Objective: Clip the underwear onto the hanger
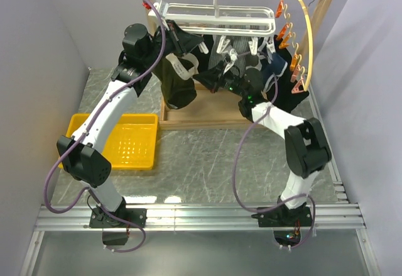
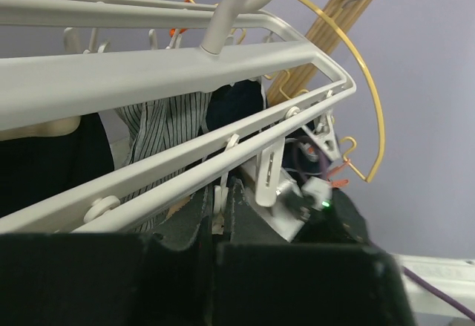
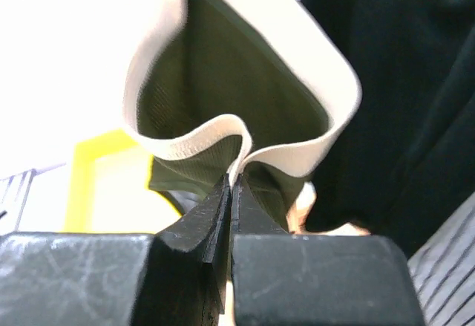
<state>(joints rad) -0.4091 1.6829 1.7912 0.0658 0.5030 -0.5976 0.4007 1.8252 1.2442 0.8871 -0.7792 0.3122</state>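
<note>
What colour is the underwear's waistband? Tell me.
The waistband is beige, edging olive-green fabric; clearest in the right wrist view, pinched in the right claw.

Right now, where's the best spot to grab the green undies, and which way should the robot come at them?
The wide beige waistband of the underwear, reached from the open waist side, edge-on. The band is a flat strip that folds into a thin ridge, easy to pinch. The right tool is shut on just such a fold.
</note>
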